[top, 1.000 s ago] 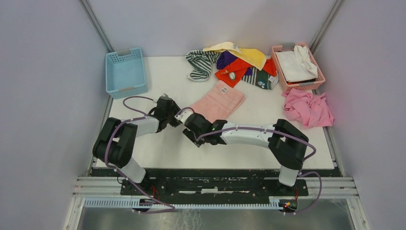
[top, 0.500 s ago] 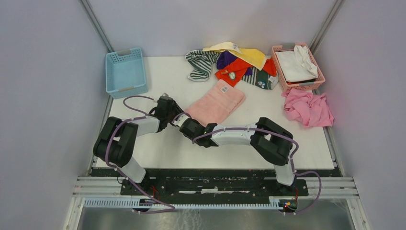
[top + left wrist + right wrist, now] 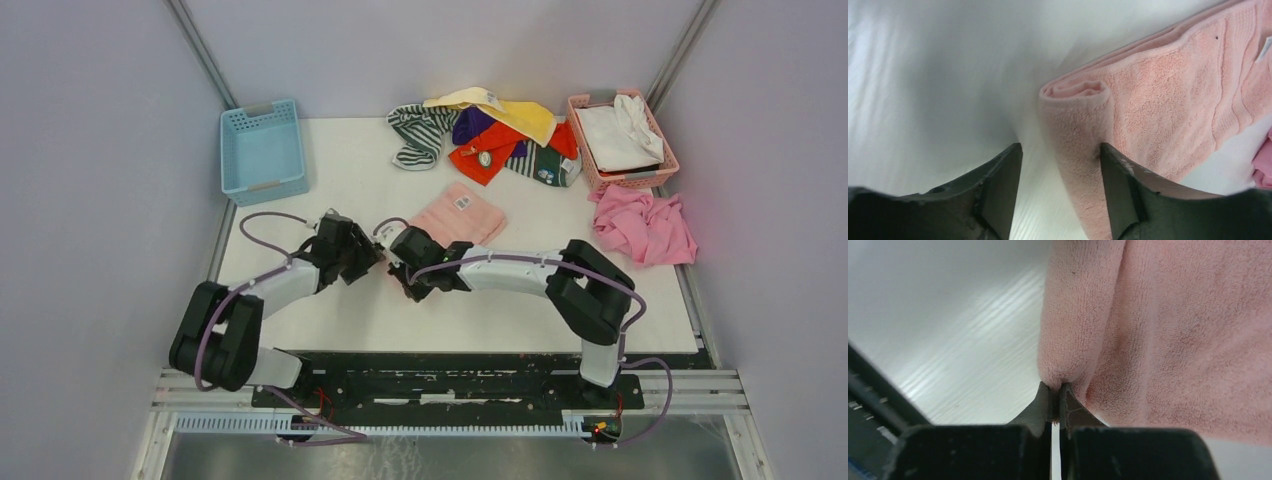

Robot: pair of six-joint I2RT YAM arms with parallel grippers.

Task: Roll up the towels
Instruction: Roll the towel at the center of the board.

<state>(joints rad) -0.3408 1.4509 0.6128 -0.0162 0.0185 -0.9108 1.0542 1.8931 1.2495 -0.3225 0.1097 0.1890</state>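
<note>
A light pink towel [image 3: 457, 214] lies mid-table, its near end curled into a small roll [image 3: 1075, 95]. My left gripper [image 3: 366, 261] is open at that roll's left end; in the left wrist view [image 3: 1060, 160] the roll runs between the fingers and the right finger [image 3: 1115, 180] touches it. My right gripper [image 3: 400, 254] is shut on a pinch of the roll's edge [image 3: 1054, 390], with the pink towel [image 3: 1173, 330] spreading beyond it. More towels are piled at the back: striped [image 3: 418, 130], yellow [image 3: 503, 108], purple [image 3: 471, 125], orange-red [image 3: 487, 150], dark green [image 3: 547, 163].
A blue basket [image 3: 263, 152] stands at the back left. A pink basket [image 3: 668, 150] holding white cloth sits at the back right, with a crumpled bright pink cloth [image 3: 645, 226] in front of it. Grey walls close in both sides.
The pink towel has been drawn slightly toward the arms. My right gripper closed on the roll; my left gripper opened wider and drew back slightly.
</note>
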